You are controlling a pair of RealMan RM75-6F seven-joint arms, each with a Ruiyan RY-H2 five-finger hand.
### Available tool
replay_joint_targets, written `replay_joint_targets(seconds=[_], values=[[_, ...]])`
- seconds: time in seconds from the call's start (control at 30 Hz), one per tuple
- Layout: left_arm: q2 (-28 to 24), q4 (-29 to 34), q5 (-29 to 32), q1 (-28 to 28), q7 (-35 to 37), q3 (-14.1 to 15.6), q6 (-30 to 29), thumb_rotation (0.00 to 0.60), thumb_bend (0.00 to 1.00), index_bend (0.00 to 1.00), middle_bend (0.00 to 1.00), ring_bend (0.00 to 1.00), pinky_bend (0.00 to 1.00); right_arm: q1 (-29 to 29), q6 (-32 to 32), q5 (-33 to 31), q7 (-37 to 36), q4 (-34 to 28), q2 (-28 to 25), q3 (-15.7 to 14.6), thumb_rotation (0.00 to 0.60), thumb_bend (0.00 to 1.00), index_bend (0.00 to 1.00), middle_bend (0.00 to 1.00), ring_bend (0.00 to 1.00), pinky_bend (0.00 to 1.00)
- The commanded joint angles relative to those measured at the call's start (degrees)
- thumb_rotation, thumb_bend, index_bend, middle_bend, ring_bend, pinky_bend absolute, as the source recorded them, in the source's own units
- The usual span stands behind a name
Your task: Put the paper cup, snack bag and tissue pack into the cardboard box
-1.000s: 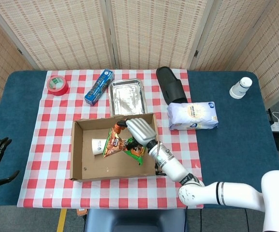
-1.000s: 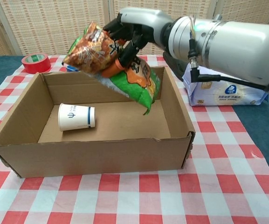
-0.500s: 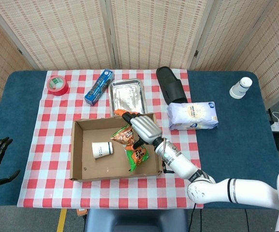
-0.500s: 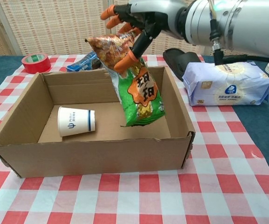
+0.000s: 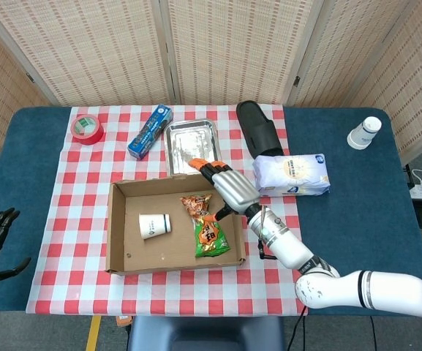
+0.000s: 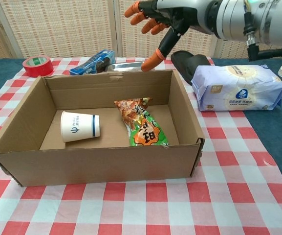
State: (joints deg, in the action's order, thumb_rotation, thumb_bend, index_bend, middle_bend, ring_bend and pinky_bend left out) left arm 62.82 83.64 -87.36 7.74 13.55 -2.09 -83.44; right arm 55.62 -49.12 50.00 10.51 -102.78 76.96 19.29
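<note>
While the right hand point(image 5: 229, 186) is hovering with fingers wide, the tissue pack point(image 5: 291, 175) is lying at three o'clock, long axis crosswise.

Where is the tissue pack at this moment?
The tissue pack lies on the table outside the cardboard box, off its far right corner, just in front of the black slipper. The chest view shows it beyond the open right hand.
</note>
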Motion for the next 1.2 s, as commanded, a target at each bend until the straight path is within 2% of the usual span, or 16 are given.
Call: replay_joint_targets(seconds=[0.03,0.13,0.27,0.47,0.57,0.73,0.9,1.2], values=[[0.08,-0.2,0.09,0.27,0.13,0.02,0.59,0.6,0.22,0.0,0.0,0.0,0.0,0.92,-4.82,-0.07,15.64,1.07,-5.45,-4.48,0.6,0.0,0.0,0.0,0.0,0.08],[0.16,0.02,-0.3,0.31,-0.28,0.14,0.45,0.6,0.22,0.0,0.0,0.0,0.0,2.81,-8.97,-11.8,28.77,-2.5,-8.59,-6.88,0.6,0.0,0.0,0.0,0.0,0.05],[0.13,0.27,-0.29,0.13,-0.57,0.18,0.14,0.6,0.22,0.0,0.0,0.0,0.0,4.27,-11.31,-20.57,35.53,-3.79,-10.57,-8.81,0.6,0.0,0.0,0.0,0.0,0.02],[0.13,0.16,-0.14,0.23,-0.43,0.09,0.32,0.6,0.22,0.0,0.0,0.0,0.0,4.76,-13.9,-26.8,42.12,-1.1,-11.2,-12.71,0.6,0.0,0.0,0.0,0.0,0.0],[0.12,0.04,-0.07,0.26,-0.25,0.08,0.41,0.6,0.22,0.0,0.0,0.0,0.0,4.59,-14.09,-29.37,43.41,0.22,-11.35,-13.73,0.6,0.0,0.0,0.0,0.0,0.0],[0.08,0.01,-0.04,0.13,-0.05,0.05,0.17,0.6,0.22,0.0,0.0,0.0,0.0,3.44,-12.42,-29.23,41.94,3.06,-11.45,-14.49,0.6,0.0,0.0,0.0,0.0,0.0],[0.05,0.2,-0.12,0.14,-0.14,0.03,0.08,0.6,0.22,0.0,0.0,0.0,0.0,1.14,-8.99,-25.18,37.34,7.26,-10.77,-15.29,0.6,0.0,0.0,0.0,0.0,0.0],[0.5,-0.14,0.08,0.34,-0.68,-0.04,0.42,0.6,0.22,0.0,0.0,0.0,0.0,-1.64,-1.3,-19.81,27.89,17.4,-6.53,-14.78,0.6,0.0,0.0,0.0,0.0,0.0]])
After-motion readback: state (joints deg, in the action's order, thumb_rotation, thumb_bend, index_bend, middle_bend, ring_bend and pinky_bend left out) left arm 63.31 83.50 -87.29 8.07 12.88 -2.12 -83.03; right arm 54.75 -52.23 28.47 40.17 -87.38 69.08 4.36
